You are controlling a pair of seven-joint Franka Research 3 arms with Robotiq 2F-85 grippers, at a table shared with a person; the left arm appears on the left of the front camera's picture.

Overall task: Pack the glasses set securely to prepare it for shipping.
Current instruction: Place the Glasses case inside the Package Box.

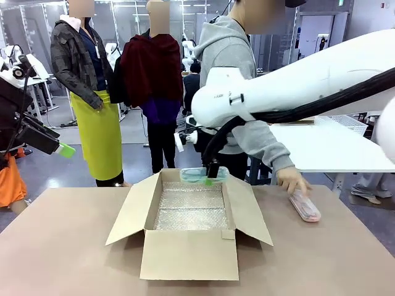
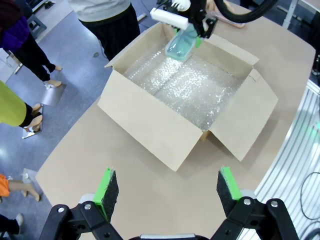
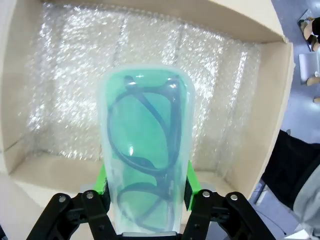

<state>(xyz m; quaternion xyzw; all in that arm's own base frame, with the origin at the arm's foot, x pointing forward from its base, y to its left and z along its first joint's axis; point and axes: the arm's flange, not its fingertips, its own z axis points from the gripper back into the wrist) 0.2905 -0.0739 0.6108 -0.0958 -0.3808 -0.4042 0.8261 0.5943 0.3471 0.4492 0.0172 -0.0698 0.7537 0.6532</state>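
A mint-green translucent case [image 3: 145, 150] with dark spectacle frames inside sits between the green pads of my right gripper [image 3: 145, 187], which is shut on it. In the front view my right gripper [image 1: 211, 177] holds this mint-green case [image 1: 199, 176] above the far edge of the open cardboard box [image 1: 188, 253]. The pale pink and white case [image 1: 304, 206] lies on the table to the right of the box, under a person's hand [image 1: 292, 180]. My left gripper [image 2: 167, 187] hangs open and empty high above the table's left side, well clear of the box [image 2: 150, 125].
The box floor is lined with bubble wrap [image 1: 188, 209], and its four flaps stand open. A person in a grey hoodie [image 1: 231, 55] stands behind the box at the far side. The brown table [image 1: 68, 259] has free room left of the box.
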